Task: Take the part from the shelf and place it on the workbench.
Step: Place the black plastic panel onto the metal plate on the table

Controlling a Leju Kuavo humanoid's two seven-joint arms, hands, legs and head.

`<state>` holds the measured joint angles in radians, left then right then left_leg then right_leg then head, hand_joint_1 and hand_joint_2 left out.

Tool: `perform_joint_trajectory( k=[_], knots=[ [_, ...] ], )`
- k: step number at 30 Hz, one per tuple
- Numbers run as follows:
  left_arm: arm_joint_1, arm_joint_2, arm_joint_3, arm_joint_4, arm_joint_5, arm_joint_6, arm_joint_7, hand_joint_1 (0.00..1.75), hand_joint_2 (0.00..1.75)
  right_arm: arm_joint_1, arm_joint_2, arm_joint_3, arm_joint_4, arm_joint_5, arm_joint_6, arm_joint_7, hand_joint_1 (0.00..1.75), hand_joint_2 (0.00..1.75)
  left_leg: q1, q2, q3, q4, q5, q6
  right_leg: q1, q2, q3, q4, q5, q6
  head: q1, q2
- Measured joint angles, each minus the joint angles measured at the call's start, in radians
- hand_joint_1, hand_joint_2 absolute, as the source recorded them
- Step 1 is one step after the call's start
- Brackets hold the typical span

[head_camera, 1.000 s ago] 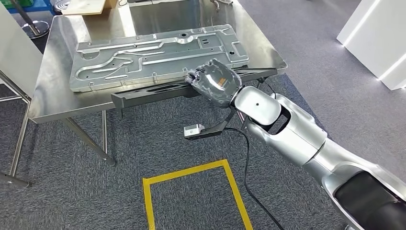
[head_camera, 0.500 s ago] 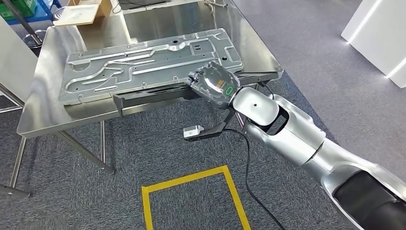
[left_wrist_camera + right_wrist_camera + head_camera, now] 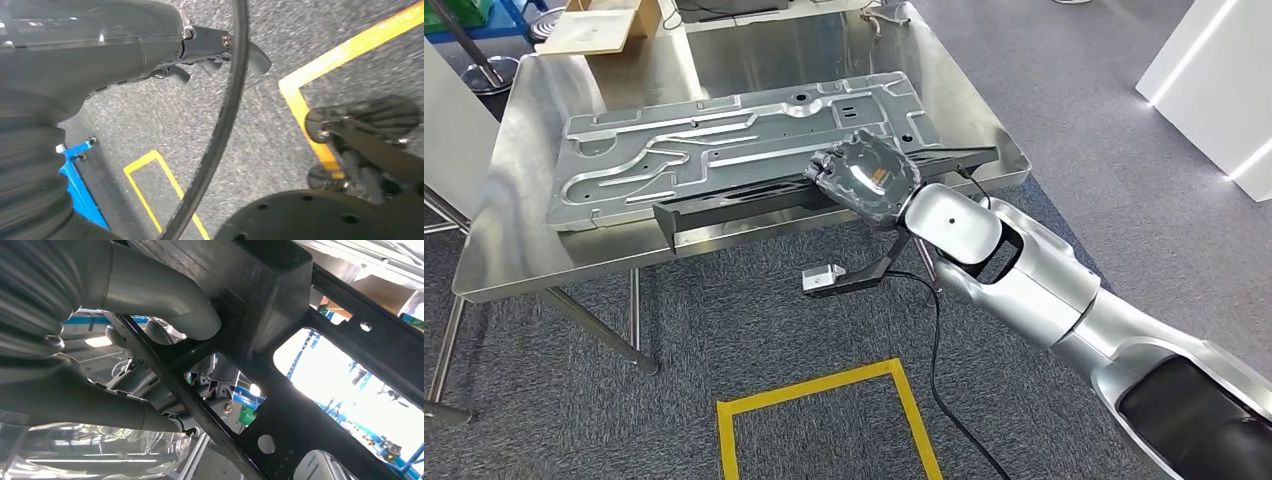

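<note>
On the polished steel workbench, a wide grey stamped metal panel, ribbed and embossed. Along its near edge, the part: long black openwork frame, matte, gripped mid-length by right hand. Left hand hanging loose, fingers apart, holding nothing.

Silver right arm, dark grey hand with orange mark, black cable
</note>
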<state>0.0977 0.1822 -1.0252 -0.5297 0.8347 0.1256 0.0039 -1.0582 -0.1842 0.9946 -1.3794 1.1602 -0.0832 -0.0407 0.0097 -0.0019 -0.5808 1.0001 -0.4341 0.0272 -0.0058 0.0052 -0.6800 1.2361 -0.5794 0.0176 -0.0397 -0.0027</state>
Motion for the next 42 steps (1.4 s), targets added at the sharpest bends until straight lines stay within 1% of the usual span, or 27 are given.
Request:
perform_joint_trajectory(
  k=[1,2,3,5,6,7,10,12,13,15,16,17,18,19,21,22,24,27,29,31,32,33,35,36,37,38,42],
  knots=[
    [0.000,0.000,-0.002,-0.003,0.001,0.003,0.001,0.00,1.75,0.001,-0.002,0.000,0.000,-0.001,0.000,-0.001,1.75,1.75,0.000,0.000,0.006,0.000,-0.006,0.001,-0.003,0.000,-0.038,0.050,-0.005,0.003,0.000,0.000],
    [0.000,0.000,-0.003,-0.006,0.002,0.004,0.001,0.00,1.75,0.002,-0.003,0.000,0.001,-0.001,0.000,-0.003,1.75,1.75,0.001,-0.001,0.014,0.001,-0.013,0.000,-0.006,0.000,-0.060,0.067,0.010,0.005,0.000,0.000],
    [0.000,0.001,-0.004,-0.010,0.003,0.005,0.001,0.00,1.75,0.002,-0.004,0.000,0.001,-0.002,0.000,-0.004,1.75,1.75,0.001,-0.002,0.024,0.002,-0.021,-0.001,-0.008,-0.001,-0.062,0.044,0.045,0.007,0.000,0.000],
    [0.001,0.001,-0.008,-0.016,0.003,0.005,0.001,0.00,1.75,-0.001,-0.005,0.000,0.001,-0.003,0.001,-0.006,1.75,1.75,0.002,-0.004,0.043,0.006,-0.041,-0.008,-0.012,-0.005,-0.024,-0.077,0.137,0.007,0.000,0.000],
    [0.001,0.001,-0.010,-0.018,0.003,0.005,0.001,0.00,1.75,-0.004,-0.006,0.000,0.001,-0.003,0.002,-0.007,1.75,1.75,0.000,-0.004,0.048,0.010,-0.051,-0.014,-0.012,-0.006,-0.001,-0.138,0.165,0.004,0.000,0.000],
    [0.000,0.002,-0.011,-0.019,0.003,0.005,0.001,0.00,1.75,-0.006,-0.007,0.000,0.001,-0.004,0.002,-0.007,1.75,1.75,-0.002,-0.005,0.051,0.012,-0.058,-0.020,-0.011,-0.007,0.013,-0.176,0.177,0.000,0.000,0.000],
    [-0.001,0.005,-0.015,-0.024,0.004,0.006,0.001,0.00,1.75,-0.008,-0.008,0.000,0.000,-0.005,0.004,-0.010,1.75,1.75,-0.003,-0.004,0.055,0.010,-0.070,-0.036,-0.007,-0.003,0.022,-0.197,0.164,-0.016,0.000,0.000],
    [-0.002,0.007,-0.017,-0.027,0.004,0.006,0.001,0.00,1.75,-0.009,-0.010,-0.001,0.000,-0.005,0.004,-0.010,1.75,1.75,0.000,-0.002,0.048,0.039,-0.088,-0.045,-0.009,-0.002,0.033,-0.203,0.157,-0.029,0.000,0.000],
    [-0.002,0.008,-0.018,-0.028,0.005,0.006,0.001,0.00,1.75,-0.010,-0.010,-0.002,0.000,-0.005,0.004,-0.010,1.75,1.75,0.001,-0.002,0.028,0.082,-0.107,-0.050,-0.010,-0.002,0.041,-0.206,0.153,-0.035,-0.001,0.000],
    [-0.001,0.009,-0.021,-0.030,0.010,0.009,0.002,0.00,1.75,-0.010,-0.010,-0.002,0.000,-0.005,0.004,-0.010,1.75,1.75,0.002,-0.002,-0.048,0.216,-0.151,-0.055,-0.008,-0.002,0.056,-0.207,0.142,-0.042,-0.001,0.000],
    [-0.001,0.010,-0.022,-0.031,0.014,0.011,0.002,0.00,1.75,-0.008,-0.010,-0.001,0.001,-0.004,0.003,-0.010,1.75,1.75,0.002,-0.002,-0.089,0.275,-0.161,-0.056,-0.006,-0.001,0.063,-0.207,0.136,-0.043,-0.001,0.000],
    [0.000,0.011,-0.023,-0.032,0.018,0.013,0.002,0.00,1.75,-0.007,-0.010,0.000,0.002,-0.004,0.003,-0.011,1.75,1.75,0.002,-0.002,-0.118,0.304,-0.152,-0.056,-0.005,-0.001,0.070,-0.207,0.129,-0.044,-0.001,0.000],
    [0.001,0.012,-0.025,-0.032,0.021,0.015,0.002,0.00,1.75,-0.005,-0.010,0.000,0.002,-0.003,0.003,-0.011,1.75,1.75,0.002,-0.002,-0.129,0.296,-0.124,-0.054,-0.003,0.000,0.080,-0.207,0.122,-0.044,-0.001,0.000],
    [0.002,0.013,-0.026,-0.032,0.024,0.017,0.001,0.00,1.75,-0.005,-0.009,0.001,0.003,-0.002,0.003,-0.011,1.75,1.75,0.002,-0.002,-0.123,0.251,-0.079,-0.050,-0.002,0.001,0.090,-0.207,0.115,-0.043,0.000,0.000],
    [0.003,0.017,-0.027,-0.033,0.031,0.019,0.000,0.00,1.75,-0.006,-0.005,0.002,0.003,0.002,0.004,-0.010,1.75,1.75,-0.001,-0.002,-0.082,0.121,0.007,-0.039,0.001,0.001,0.110,-0.207,0.100,-0.039,0.000,0.000],
    [0.002,0.020,-0.028,-0.033,0.034,0.019,-0.001,0.00,1.75,-0.007,-0.003,0.003,0.004,0.003,0.004,-0.009,1.75,1.75,-0.004,-0.002,-0.063,0.071,0.024,-0.034,0.002,0.003,0.114,-0.207,0.094,-0.035,0.000,0.000],
    [0.000,0.023,-0.029,-0.033,0.038,0.020,-0.003,0.00,1.75,-0.008,0.001,0.007,0.005,0.004,0.005,-0.008,1.75,1.75,-0.010,-0.002,-0.045,0.038,0.017,-0.026,0.003,0.004,0.117,-0.209,0.088,-0.025,0.000,0.000],
    [-0.001,0.024,-0.033,-0.034,0.041,0.020,-0.005,0.00,1.75,-0.008,0.005,0.009,0.006,0.004,0.006,-0.006,1.75,1.75,-0.005,-0.001,-0.028,0.016,0.014,-0.013,0.002,0.001,0.117,-0.199,0.075,-0.009,0.000,0.000],
    [-0.001,0.025,-0.040,-0.035,0.044,0.020,-0.006,0.00,1.75,-0.009,0.006,0.009,0.007,0.003,0.007,-0.004,1.75,1.75,-0.001,0.000,-0.015,0.005,0.012,-0.004,0.000,-0.001,0.072,-0.113,0.038,-0.002,0.000,0.000],
    [-0.004,0.025,-0.047,-0.035,0.048,0.020,-0.008,0.00,1.75,-0.005,0.006,0.010,0.009,0.003,0.008,-0.001,1.75,1.75,-0.001,-0.001,-0.009,0.005,0.004,0.002,-0.001,-0.001,-0.010,0.013,-0.001,0.003,0.000,0.000],
    [-0.006,0.025,-0.050,-0.035,0.050,0.020,-0.009,0.00,1.75,-0.001,0.006,0.012,0.010,0.003,0.009,0.000,1.75,1.75,-0.001,-0.001,-0.004,0.006,-0.001,0.003,-0.002,-0.001,-0.041,0.051,-0.001,0.004,0.000,0.000],
    [-0.006,0.025,-0.052,-0.035,0.052,0.020,-0.009,0.00,1.75,0.003,0.006,0.014,0.010,0.003,0.010,0.001,1.75,1.75,-0.002,-0.002,0.002,0.007,-0.008,0.003,-0.003,-0.001,-0.056,0.053,0.020,0.005,0.000,0.000],
    [-0.006,0.024,-0.056,-0.035,0.055,0.020,-0.012,0.00,1.75,0.005,0.006,0.015,0.010,0.002,0.010,0.002,1.75,1.75,-0.002,-0.005,0.020,0.010,-0.024,0.000,-0.005,-0.002,-0.030,-0.045,0.108,0.001,0.000,0.000],
    [-0.006,0.024,-0.058,-0.035,0.056,0.020,-0.013,0.00,1.75,0.005,0.006,0.015,0.010,0.002,0.010,0.003,1.75,1.75,-0.003,-0.005,0.028,0.012,-0.032,-0.004,-0.003,-0.002,-0.005,-0.107,0.144,-0.003,0.000,0.000],
    [-0.007,0.024,-0.061,-0.035,0.057,0.021,-0.013,0.00,1.75,0.004,0.006,0.015,0.010,0.002,0.010,0.004,1.75,1.75,-0.005,-0.006,0.033,0.015,-0.040,-0.008,-0.001,-0.003,0.016,-0.160,0.164,-0.008,0.000,0.000],
    [-0.008,0.025,-0.064,-0.035,0.058,0.021,-0.014,0.00,1.75,0.003,0.007,0.016,0.009,0.002,0.010,0.005,1.75,1.75,-0.006,-0.006,0.035,0.017,-0.046,-0.013,0.001,-0.003,0.029,-0.190,0.170,-0.012,0.000,0.000],
    [-0.014,0.026,-0.075,-0.035,0.064,0.023,-0.015,0.00,1.75,0.003,0.008,0.016,0.008,0.002,0.011,0.006,1.75,1.75,-0.006,-0.004,0.039,0.021,-0.066,-0.034,-0.001,0.001,0.047,-0.214,0.155,-0.031,0.000,0.000]
  ],
)
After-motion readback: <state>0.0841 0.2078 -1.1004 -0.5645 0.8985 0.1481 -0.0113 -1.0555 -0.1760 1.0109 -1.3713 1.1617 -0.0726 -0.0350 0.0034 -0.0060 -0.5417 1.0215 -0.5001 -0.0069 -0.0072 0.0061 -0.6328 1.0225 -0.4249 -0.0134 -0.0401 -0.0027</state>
